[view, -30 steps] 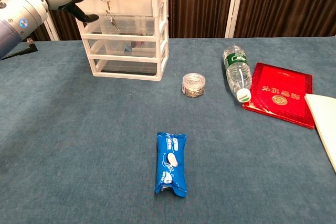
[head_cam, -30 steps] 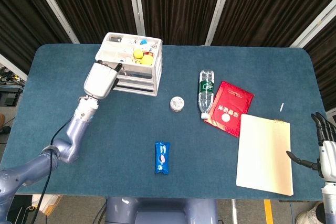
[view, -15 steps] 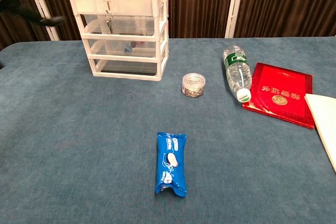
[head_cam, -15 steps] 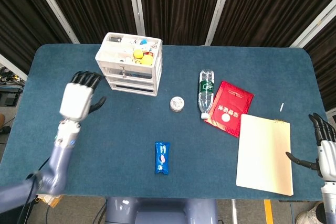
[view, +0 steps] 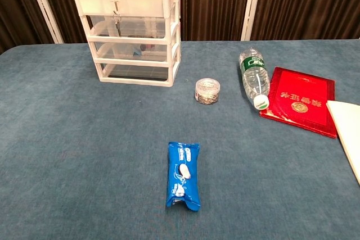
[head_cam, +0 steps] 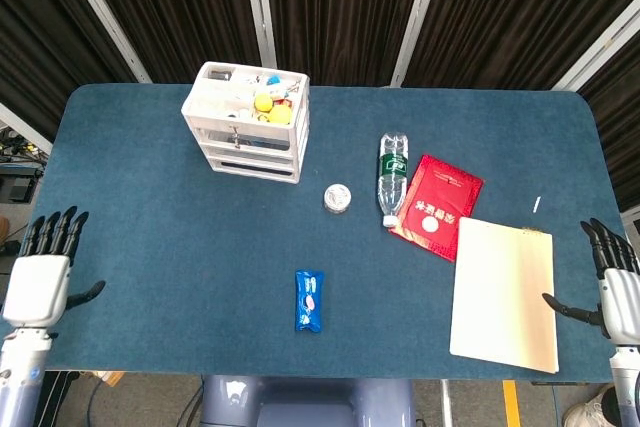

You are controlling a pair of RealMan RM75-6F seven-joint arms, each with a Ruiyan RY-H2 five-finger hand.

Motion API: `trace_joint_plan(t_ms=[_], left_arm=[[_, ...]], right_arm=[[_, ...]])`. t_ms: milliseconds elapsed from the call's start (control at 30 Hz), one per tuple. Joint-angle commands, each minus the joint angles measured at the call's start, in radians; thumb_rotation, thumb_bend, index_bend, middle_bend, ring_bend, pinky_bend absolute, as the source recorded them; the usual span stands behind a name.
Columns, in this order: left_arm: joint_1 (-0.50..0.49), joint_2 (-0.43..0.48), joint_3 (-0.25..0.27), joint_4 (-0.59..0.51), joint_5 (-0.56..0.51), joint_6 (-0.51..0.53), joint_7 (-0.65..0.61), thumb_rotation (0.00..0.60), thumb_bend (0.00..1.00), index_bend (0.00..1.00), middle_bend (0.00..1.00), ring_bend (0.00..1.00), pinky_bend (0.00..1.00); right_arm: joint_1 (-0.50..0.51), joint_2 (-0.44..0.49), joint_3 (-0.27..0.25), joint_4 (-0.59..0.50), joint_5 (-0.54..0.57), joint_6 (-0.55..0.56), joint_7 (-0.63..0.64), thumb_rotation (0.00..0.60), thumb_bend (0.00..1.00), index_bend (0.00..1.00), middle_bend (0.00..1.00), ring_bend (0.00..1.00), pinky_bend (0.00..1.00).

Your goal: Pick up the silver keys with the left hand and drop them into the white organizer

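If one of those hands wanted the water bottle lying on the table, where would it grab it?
Probably around the middle of the water bottle, near its green label, coming down from above. It lies on its side, cap toward the robot. The red booklet sits close on one side, so the fingers may fit better nearer the base end. The right hand is the nearer one.

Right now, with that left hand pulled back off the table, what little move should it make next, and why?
Probably none beyond resting where it is. The silver keys already hang at the front of the white organizer's top tier, apparently caught on its edge, and the left hand is empty, fingers spread, by the table's left edge. If they must lie fully inside, a nudge might be needed.
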Motion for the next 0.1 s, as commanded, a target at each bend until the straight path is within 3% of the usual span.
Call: trace_joint_plan(t_ms=[33,100], left_arm=[[0.036,0.014,0.016,0.029,0.038,0.029,-0.039,0.6,0.09,0.0,0.0,0.0,0.0],[0.048,0.017,0.016,0.041,0.053,0.036,-0.06,0.6,0.09,0.0,0.0,0.0,0.0]], right_arm=[[0.001,-0.001,-0.001,0.0,0.0,-0.002,0.001,0.6,0.06,0.0,0.0,0.0,0.0],[0.0,-0.001,-0.003,0.002,-0.001,-0.002,-0.002,0.6,0.06,0.0,0.0,0.0,0.0]])
